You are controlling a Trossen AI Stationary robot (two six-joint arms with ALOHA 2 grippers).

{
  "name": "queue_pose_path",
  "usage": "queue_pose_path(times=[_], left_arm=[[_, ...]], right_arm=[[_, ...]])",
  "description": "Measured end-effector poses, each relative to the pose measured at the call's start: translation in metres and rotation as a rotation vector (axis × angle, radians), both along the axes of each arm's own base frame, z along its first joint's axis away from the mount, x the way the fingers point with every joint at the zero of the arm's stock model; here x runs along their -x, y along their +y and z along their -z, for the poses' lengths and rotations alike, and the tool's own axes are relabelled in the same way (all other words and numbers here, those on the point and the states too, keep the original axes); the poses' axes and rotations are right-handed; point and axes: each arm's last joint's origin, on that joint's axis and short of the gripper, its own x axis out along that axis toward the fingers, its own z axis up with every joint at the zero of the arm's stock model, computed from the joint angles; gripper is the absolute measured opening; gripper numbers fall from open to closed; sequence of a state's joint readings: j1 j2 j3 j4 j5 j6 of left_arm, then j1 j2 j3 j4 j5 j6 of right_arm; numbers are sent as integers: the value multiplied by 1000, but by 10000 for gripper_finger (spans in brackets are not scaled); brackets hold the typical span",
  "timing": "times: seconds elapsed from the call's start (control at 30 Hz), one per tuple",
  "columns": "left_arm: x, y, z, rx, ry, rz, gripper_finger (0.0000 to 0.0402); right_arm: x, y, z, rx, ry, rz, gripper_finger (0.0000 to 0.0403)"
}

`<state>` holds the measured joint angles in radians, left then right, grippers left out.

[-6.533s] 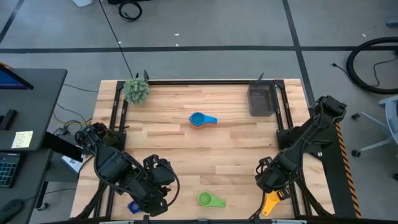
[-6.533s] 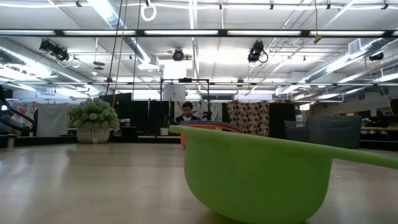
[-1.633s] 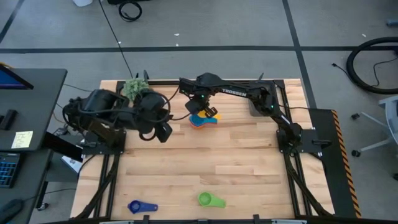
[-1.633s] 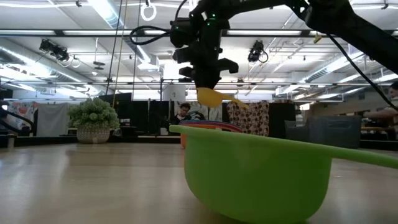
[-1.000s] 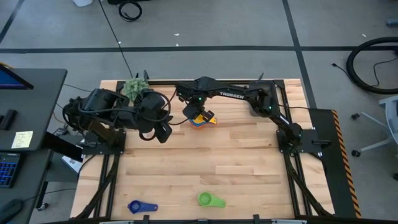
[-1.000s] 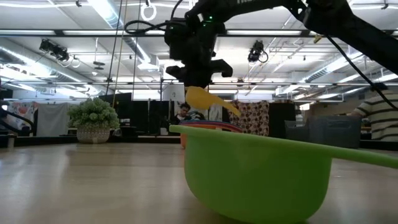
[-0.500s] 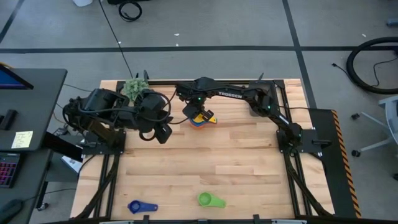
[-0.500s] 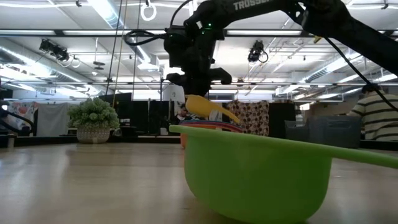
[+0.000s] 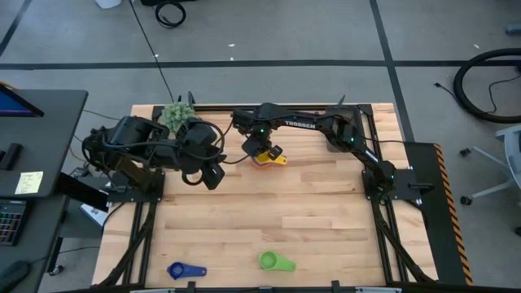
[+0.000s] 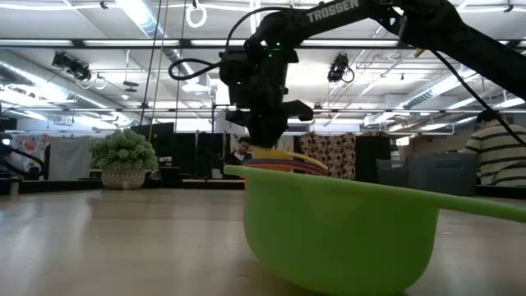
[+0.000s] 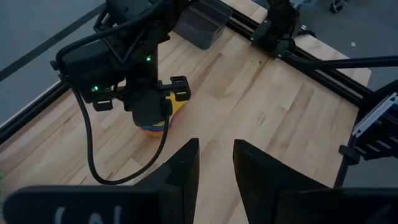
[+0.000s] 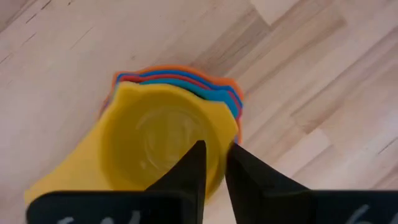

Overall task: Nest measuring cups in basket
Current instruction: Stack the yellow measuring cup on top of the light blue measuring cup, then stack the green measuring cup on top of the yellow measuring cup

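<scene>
A stack of nested measuring cups (image 12: 186, 71), with orange, red and blue rims, sits on the wooden table's far middle. A yellow cup (image 12: 155, 140) lies in it on top, its handle (image 9: 279, 160) sticking out sideways. My right gripper (image 9: 262, 151) stands over the stack, pointing down, opening around the yellow cup's rim. My left gripper (image 9: 213, 176) hangs open to the left of the stack, with nothing between its fingers (image 11: 186, 171). The dark grey basket (image 11: 200, 25) stands by the far right edge. A green cup (image 9: 272, 261) and a blue cup (image 9: 186, 270) lie near the front edge. My right gripper is letting go of the yellow cup at the rim of its bowl (image 12: 219, 144), one finger inside the bowl and one outside. The fingers come from above, pointing down. The cup sits upright in the stack of nested cups and its handle (image 12: 59, 180) juts past the stack's edge.
A fuzzy green plant ball (image 9: 177, 117) stands at the far left corner. Black rails (image 9: 146, 155) run along the table's left, right and far sides. The green cup (image 10: 337, 234) fills the front of the low view. A person in a striped shirt (image 10: 497, 156) shows beyond the table.
My right gripper has gone down onto the stack with the yellow cup. The cup hung tilted above the stack a second ago and now sits nested on top of it.
</scene>
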<state>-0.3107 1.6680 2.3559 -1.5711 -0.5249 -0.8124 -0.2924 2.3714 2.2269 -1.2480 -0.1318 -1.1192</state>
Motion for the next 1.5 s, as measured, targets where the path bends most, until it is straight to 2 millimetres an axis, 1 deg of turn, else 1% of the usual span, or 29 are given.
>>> queue_pose_path(times=[0.13, 0.23, 0.37, 0.5, 0.6, 0.7, 0.77, 0.9, 1.03, 1.17, 1.3, 1.37, 1.5], left_arm=[[0, 0, 0, 0, 0, 0, 103], [0, 0, 0, 1, 0, 1, 103], [0, 0, 0, -21, 10, 23, 103], [0, -1, 0, 5, 24, 62, 103], [0, -3, 1, 36, 30, 82, 103], [1, -8, 1, 69, 41, 128, 103], [2, -11, 1, 88, 47, 153, 103], [3, -16, 2, 104, 54, 190, 103], [1, -20, 8, 56, 92, 226, 103], [-4, -22, 18, 73, 144, 257, 103], [-10, -28, 35, 111, 238, 322, 103], [-13, -32, 44, 110, 278, 327, 103], [-19, -38, 63, 127, 332, 295, 103]], right_arm=[[-3, -1, 0, -1, -23, 51, 65], [-4, -1, -1, 28, -26, 71, 66], [-7, 3, -13, 101, -48, 98, 67], [-13, 12, -35, 98, -115, 242, 61], [-7, 24, -51, 88, -136, 280, 54], [3, 37, -80, 79, -170, 293, 45], [13, 46, -103, 77, -221, 292, 41], [40, 63, -155, 31, -341, 356, 32], [82, 77, -210, -96, -474, 426, 28], [126, 90, -255, -199, -597, 440, 28], [170, 102, -289, -270, -700, 482, 28], [189, 108, -302, -309, -739, 507, 27], [220, 118, -319, -362, -798, 506, 26]])
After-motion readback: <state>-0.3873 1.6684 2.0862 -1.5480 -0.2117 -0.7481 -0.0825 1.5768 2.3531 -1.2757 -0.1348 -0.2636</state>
